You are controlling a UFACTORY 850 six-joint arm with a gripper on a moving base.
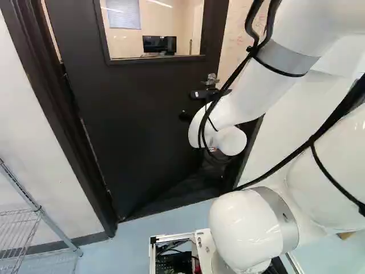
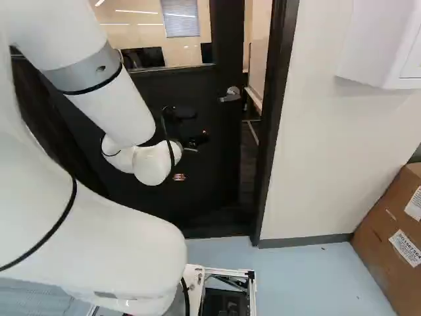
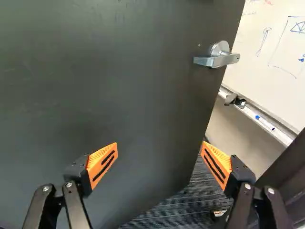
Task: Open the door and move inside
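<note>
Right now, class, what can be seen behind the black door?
Through the window of the black door: a monitor and a blind; past its edge, a whiteboard. Its solid panel hides the rest.

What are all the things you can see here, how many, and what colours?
Door: one, black, partly open ahead of the gripper
Door handle: one seen, silver, on the door
Door frame: one, black, around the doorway
Window: one, clear, in the door
Monitors: at least two, black, behind the window
Blind: one, pale, behind the window
Whiteboard: one, white, past the door
Carpet: one, dark, past the door
Wire rack: one, silver, left base view's left
Cardboard: box or boxes, brown, right base view's right
Floor: one, light blue, this side
Arm: one, white, before the door
Gripper: one, black, orange pads, open
</note>
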